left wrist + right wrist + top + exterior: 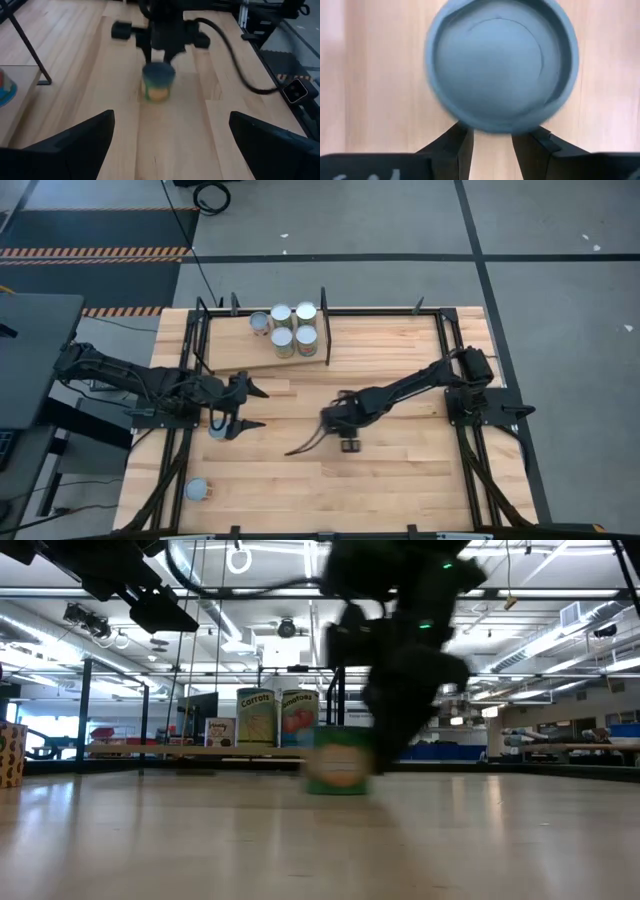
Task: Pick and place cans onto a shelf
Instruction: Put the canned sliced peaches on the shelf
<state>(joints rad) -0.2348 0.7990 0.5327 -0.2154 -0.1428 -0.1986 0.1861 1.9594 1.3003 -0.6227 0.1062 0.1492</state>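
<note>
A can (348,442) with a yellow-green label is held by my right gripper over mid-table; it also shows in the low view (338,765) and, blurred, in the left wrist view (159,82). My right gripper (491,142) is over it and on its right side, fingers almost together. My left gripper (262,408) is open and empty to the can's left, facing it (170,145). Several cans (290,328) stand upright on the shelf (240,358) at the far left. One can (217,427) stands under my left arm, and another (197,490) stands near the front left. My right gripper points down, and its nearly shut fingers (457,142) stand at the can's rim (470,127), on the side toward the table's right. The fingertips grip the can. The can is upright in my right gripper.
Black rods (205,340) and an upright divider (325,330) edge the shelf. The black frame rails (465,450) run along both table sides. A cable (305,445) trails from my right gripper. Bare wood lies between the two grippers and toward the near edge.
</note>
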